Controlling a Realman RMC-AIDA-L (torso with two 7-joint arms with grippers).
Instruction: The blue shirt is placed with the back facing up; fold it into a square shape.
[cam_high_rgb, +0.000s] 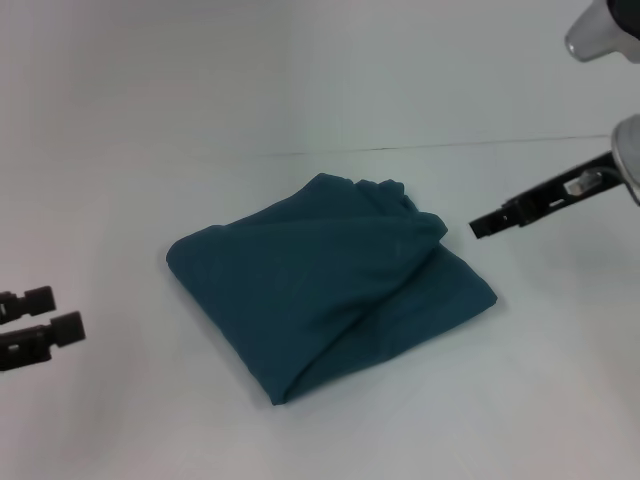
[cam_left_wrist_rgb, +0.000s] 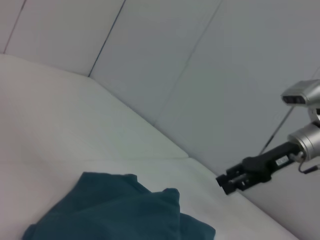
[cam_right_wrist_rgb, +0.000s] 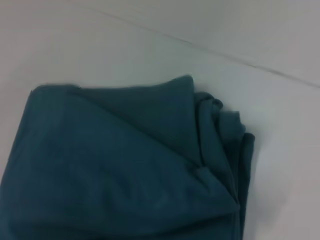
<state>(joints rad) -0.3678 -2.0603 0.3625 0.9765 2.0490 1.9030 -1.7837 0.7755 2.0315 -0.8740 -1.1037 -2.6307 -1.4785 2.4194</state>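
In the middle of the white bench (cam_high_rgb: 120, 120) the blue shirt (cam_high_rgb: 325, 285) lies folded, approx. a square w/ lumpy edges. Looks nearly done. Left pincer (cam_high_rgb: 45, 322) at 9 o'clock, open, empty. Right pincer (cam_high_rgb: 485, 224) at 3 o'clock, empty; can't tell if open.

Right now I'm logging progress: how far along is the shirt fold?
Folding looks nearly done: the blue shirt lies as a compact, roughly square bundle on the table. Nothing is held; the left gripper and right gripper sit clear of it. Layered edges are slightly uneven.
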